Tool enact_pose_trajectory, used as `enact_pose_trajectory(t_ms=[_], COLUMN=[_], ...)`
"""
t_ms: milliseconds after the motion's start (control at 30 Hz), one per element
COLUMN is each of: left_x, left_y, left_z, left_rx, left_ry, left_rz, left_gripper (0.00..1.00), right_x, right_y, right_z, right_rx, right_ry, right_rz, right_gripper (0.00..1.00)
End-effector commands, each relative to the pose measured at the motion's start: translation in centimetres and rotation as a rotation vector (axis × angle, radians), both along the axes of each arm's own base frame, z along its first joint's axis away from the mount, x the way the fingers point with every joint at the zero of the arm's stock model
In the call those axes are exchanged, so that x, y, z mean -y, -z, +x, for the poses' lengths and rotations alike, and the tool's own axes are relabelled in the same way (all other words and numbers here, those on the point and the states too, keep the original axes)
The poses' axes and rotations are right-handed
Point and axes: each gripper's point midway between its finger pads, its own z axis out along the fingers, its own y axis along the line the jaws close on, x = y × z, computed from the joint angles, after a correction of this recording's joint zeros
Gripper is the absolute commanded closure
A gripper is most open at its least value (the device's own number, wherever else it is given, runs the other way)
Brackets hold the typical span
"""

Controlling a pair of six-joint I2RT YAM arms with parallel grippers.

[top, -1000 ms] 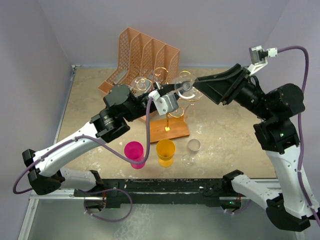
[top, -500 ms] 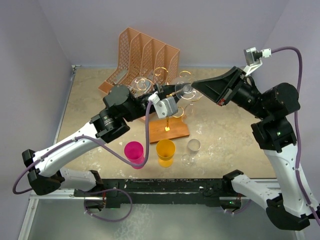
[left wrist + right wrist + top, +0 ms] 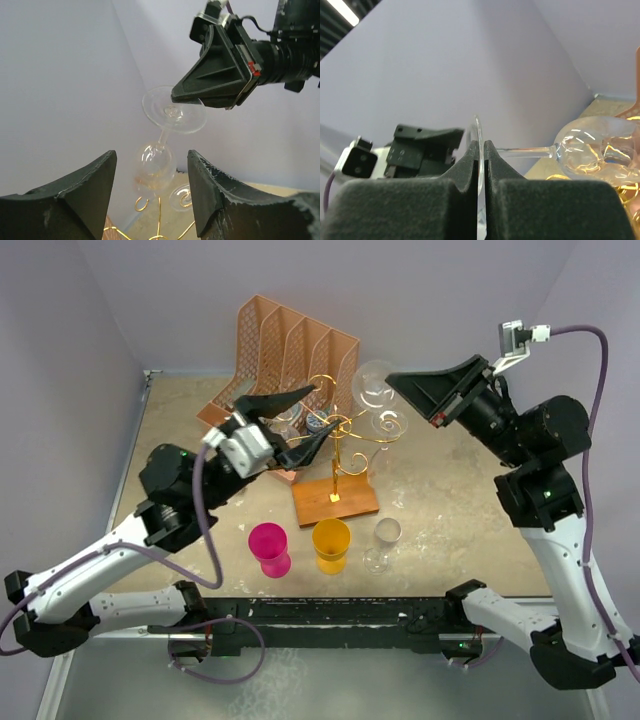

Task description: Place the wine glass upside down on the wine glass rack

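The clear wine glass [image 3: 372, 388] hangs upside down, foot up and bowl [image 3: 155, 166] down, just above the gold curled arms of the wine glass rack [image 3: 335, 435]. My right gripper [image 3: 390, 392] is shut on the rim of the glass's foot [image 3: 479, 131], and its stem [image 3: 525, 150] runs sideways to the bowl [image 3: 585, 145]. My left gripper [image 3: 320, 410] stands open to the left of the glass and touches nothing. In the left wrist view the bowl shows between its black fingers [image 3: 80, 190] but farther off.
The rack's wooden base [image 3: 335, 502] sits mid-table, and another glass [image 3: 285, 410] hangs on its left side. A peach file organiser [image 3: 295, 340] stands behind. In front are a pink cup [image 3: 268, 545], a yellow cup [image 3: 331, 543] and a clear glass [image 3: 382, 540].
My right gripper closed on the glass's foot. My left gripper then opened, let go of the glass and drew back to the left. The glass now sits slightly farther back.
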Motion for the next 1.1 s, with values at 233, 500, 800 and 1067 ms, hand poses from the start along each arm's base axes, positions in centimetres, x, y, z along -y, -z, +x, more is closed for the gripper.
enact_pose_trajectory(t_ms=[233,500,800,1067], left_x=[-10.2,-15.5,-17.1,-18.4], left_y=[1.0,7.4,13.4,14.6], left_z=[0.9,0.2,-0.8,-0.7], left_rx=[-0.644,-0.877,-0.986,-1.061], left_ry=[-0.138,-0.362,-0.394,-0.465], left_rz=[-0.483,-0.392,-0.398,-0.444], left_gripper=[0.43,0.32,0.31,0.32], right_x=[2.6,0.4,-2.7,-3.8], right_y=[-4.9,-1.4,4.8,9.5], right_z=[6.4,12.7,16.1,15.0], right_rx=[0.144,0.061,-0.082,-0.182], right_ry=[0.306,0.332,0.245,0.162], right_rz=[0.143,0.097,0.004,-0.054], right_gripper=[1.00,1.00,1.00,1.00])
